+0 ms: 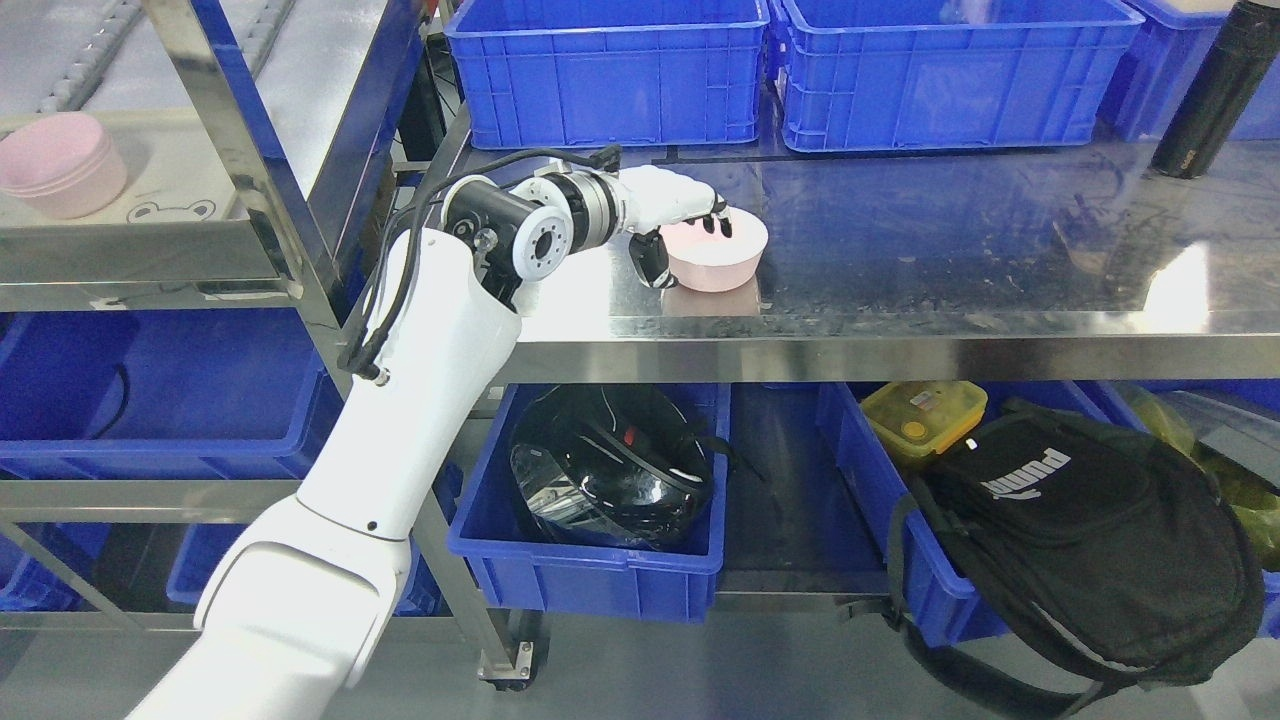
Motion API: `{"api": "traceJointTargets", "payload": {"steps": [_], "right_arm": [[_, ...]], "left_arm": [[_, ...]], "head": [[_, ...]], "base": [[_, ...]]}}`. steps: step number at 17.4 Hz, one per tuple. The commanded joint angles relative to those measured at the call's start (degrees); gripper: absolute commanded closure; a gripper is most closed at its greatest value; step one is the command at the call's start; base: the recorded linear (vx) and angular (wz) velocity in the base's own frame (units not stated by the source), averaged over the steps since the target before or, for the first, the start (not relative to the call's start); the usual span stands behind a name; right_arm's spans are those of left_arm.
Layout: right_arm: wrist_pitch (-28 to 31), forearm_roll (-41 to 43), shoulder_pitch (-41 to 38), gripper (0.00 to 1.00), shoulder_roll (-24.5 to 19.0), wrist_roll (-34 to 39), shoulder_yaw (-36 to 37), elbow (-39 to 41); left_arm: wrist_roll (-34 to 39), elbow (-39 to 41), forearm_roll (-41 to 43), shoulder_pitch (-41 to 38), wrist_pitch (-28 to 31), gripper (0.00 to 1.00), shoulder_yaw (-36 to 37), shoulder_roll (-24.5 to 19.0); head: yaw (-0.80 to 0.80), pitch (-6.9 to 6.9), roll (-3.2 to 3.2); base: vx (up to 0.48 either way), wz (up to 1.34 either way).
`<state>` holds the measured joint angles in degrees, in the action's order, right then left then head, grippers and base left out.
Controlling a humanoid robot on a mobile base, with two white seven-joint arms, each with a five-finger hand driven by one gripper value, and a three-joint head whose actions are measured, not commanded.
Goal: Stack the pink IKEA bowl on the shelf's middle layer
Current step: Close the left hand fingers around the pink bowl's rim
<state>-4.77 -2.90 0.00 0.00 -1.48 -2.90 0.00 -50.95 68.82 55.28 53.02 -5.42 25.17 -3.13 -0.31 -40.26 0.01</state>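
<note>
You're at the pick-up: your left hand grips the pink bowl on the steel tabletop, fingers over its rim and thumb against its near wall. Next, lift it clear and carry it left to the shelf, where the pink stack waits. The bowl looks like smooth, matte plastic, round and shallow; the tabletop is glossy and scuffed.
</note>
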Motion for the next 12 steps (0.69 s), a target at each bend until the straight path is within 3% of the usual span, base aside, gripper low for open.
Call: {"api": "traceJointTargets", "payload": {"steps": [1,12], "right_arm": [[0.03,0.0,-1.23,0.0,1.0,-0.01,0.0,1.0],[0.03,0.0,-1.23,0.0,1.0,-0.01,0.0,1.0]], "left_arm": [[1.55,-11.51,1.85,1.91,-0.21,0.39,1.46,2.13],[6.73,-18.02,3.96,2.62,-3.63,0.39,2.87,2.13]], "head": [[0.0,0.0,0.0],[0.0,0.0,0.0]], "base": [[0.0,0.0],[0.0,0.0]]}}
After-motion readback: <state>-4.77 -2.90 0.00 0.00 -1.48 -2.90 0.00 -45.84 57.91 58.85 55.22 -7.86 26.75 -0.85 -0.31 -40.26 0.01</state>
